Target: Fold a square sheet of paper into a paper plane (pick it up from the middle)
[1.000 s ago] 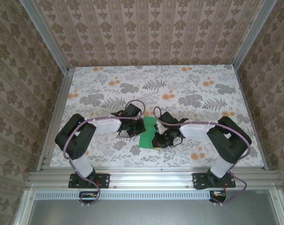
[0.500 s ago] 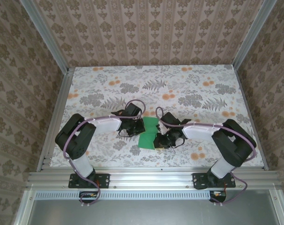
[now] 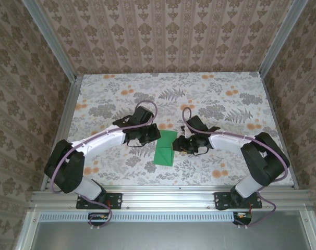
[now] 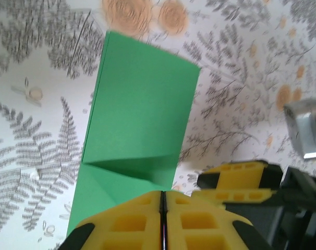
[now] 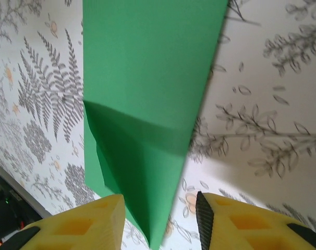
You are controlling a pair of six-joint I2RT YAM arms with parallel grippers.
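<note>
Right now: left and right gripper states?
Left gripper: closed, over the green paper; it does not grip the paper.
Right gripper: open, with the paper's edge in the gap.

Plain green paper [image 3: 164, 151] on a grey-and-orange floral table [image 3: 226, 99].

folded green sheet of paper [image 3: 165, 152], creased, on table

The far half of the bench [image 3: 168, 88] has lots of room. In the middle, the left gripper [image 3: 154, 133] and right gripper [image 3: 179, 146] crowd the green paper [image 3: 163, 155] from both sides. Walls [image 3: 168, 36] block left, right and far.
</note>
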